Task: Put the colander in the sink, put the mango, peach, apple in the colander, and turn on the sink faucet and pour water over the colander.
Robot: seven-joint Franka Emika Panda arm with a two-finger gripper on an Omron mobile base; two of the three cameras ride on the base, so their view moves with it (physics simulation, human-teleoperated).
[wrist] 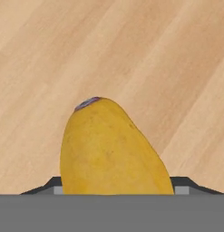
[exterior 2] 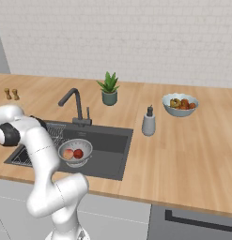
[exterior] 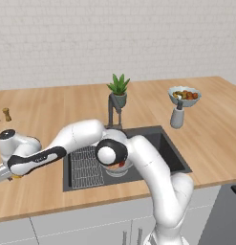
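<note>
A yellow-orange mango [wrist: 109,149] lies on the wooden counter between my gripper's [wrist: 117,188] two fingertips, whose pads press its sides. In the left base view my gripper [exterior: 2,174] is low over the counter at the far left, with a sliver of mango [exterior: 16,177] under it. The silvery colander [exterior 2: 75,153] sits in the dark sink [exterior 2: 110,140], holding the peach [exterior 2: 67,153] and the red apple [exterior 2: 78,153]. My arm partly hides the colander [exterior: 117,170] in the left base view. The faucet [exterior 2: 75,101] stands behind the sink. No water is in view.
A wire rack [exterior: 86,165] lines the sink's left side. Behind the faucet stands a potted plant [exterior: 119,91]. A grey soap dispenser [exterior: 177,116] and a pale fruit bowl [exterior: 184,95] are to the right. Two small shakers [exterior: 2,115] stand at the far left.
</note>
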